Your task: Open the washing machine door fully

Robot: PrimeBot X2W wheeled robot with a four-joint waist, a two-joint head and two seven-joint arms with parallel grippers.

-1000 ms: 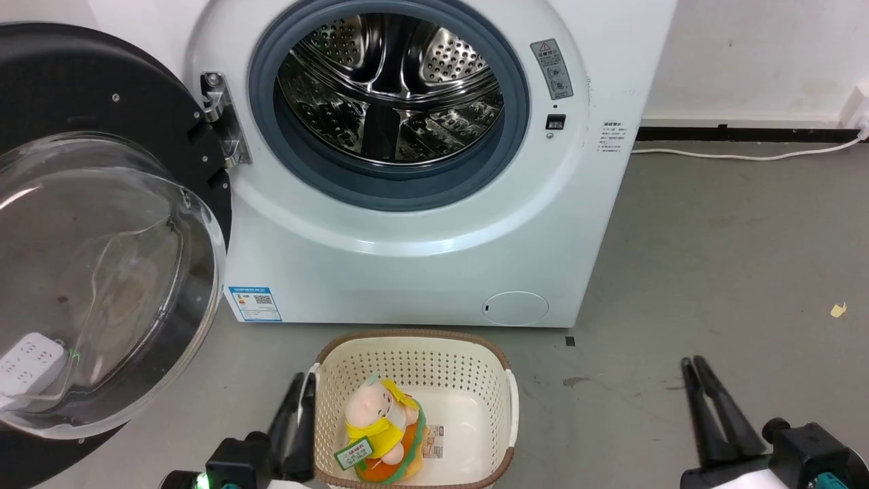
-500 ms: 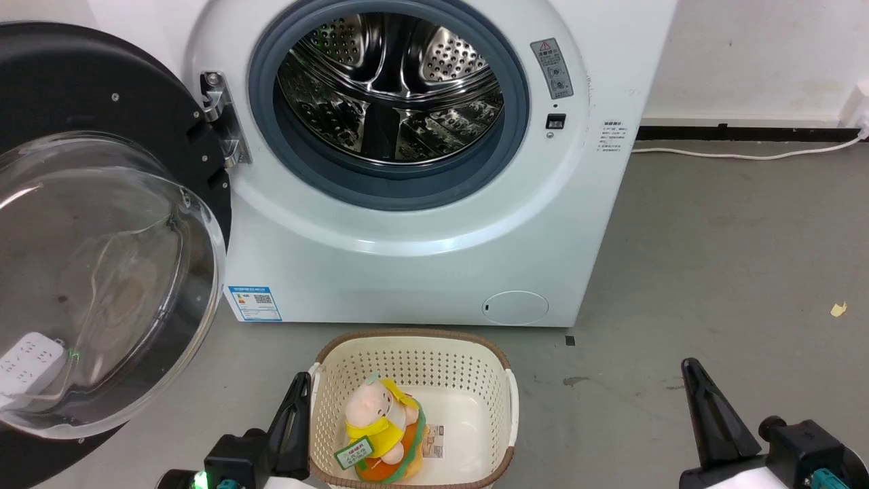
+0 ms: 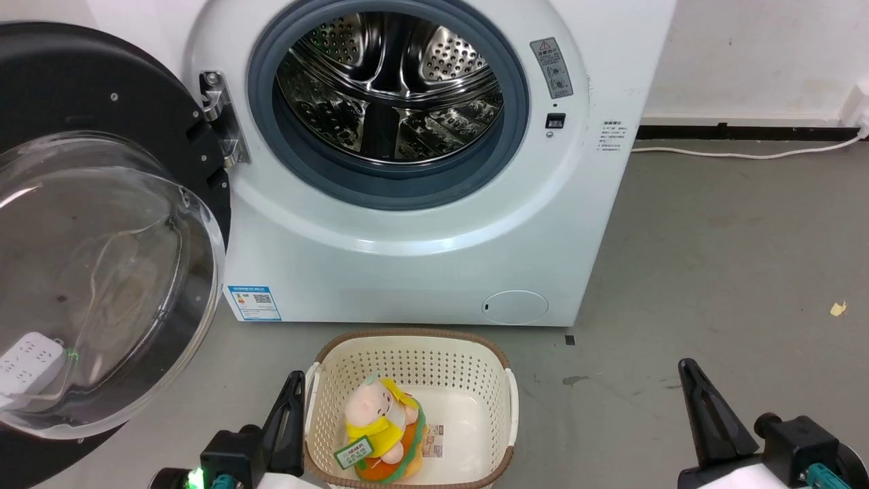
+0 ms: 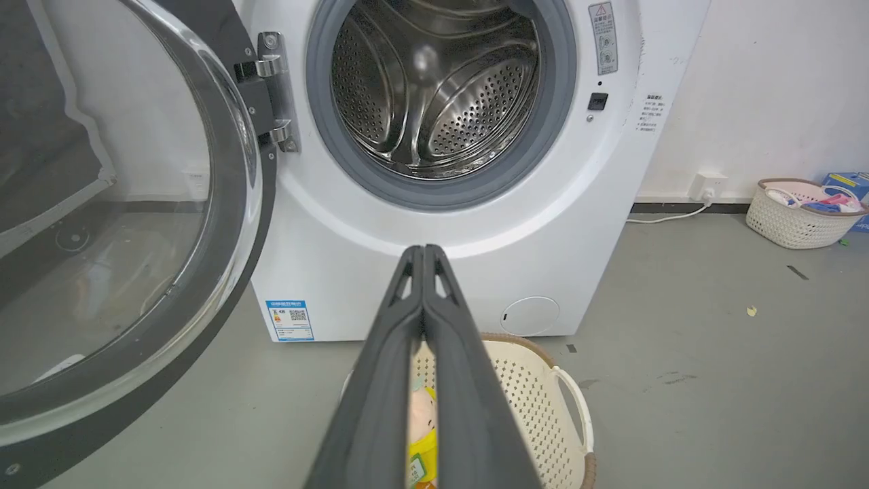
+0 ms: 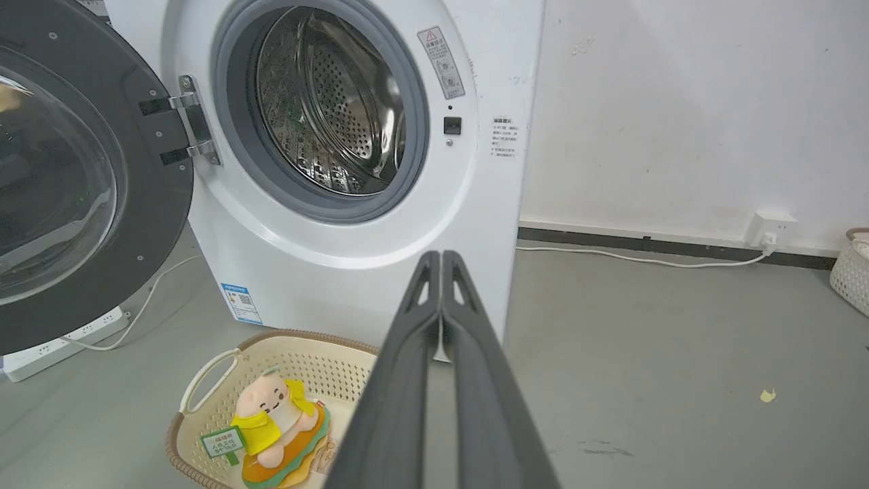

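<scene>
The white washing machine [image 3: 421, 272] [image 4: 380, 272] [image 5: 326, 272] stands ahead with its steel drum [image 3: 390, 85] exposed inside the grey rubber ring. Its washing machine door [image 3: 102, 272] [image 4: 122, 224] [image 5: 68, 183], a black disc with a bulging glass bowl, hangs swung wide to the left on its hinge [image 3: 220, 119]. My left gripper [image 3: 294, 380] [image 4: 423, 250] is shut, low beside the basket's left rim. My right gripper [image 3: 686, 367] [image 5: 441, 255] is shut too, low at the right over the floor. Both are well clear of the door.
A cream basket [image 3: 326, 360] [image 5: 204, 387] holding a plush toy [image 3: 380, 428] [image 5: 275, 421] sits on the grey floor before the machine. A white power strip [image 3: 27, 363] [image 5: 61, 339] lies behind the door glass. A cable [image 3: 740, 155] runs along the wall; another basket [image 4: 794, 214] stands far right.
Both grippers have closed from slightly open to shut and shifted a little to the left. The door and machine have not moved.
</scene>
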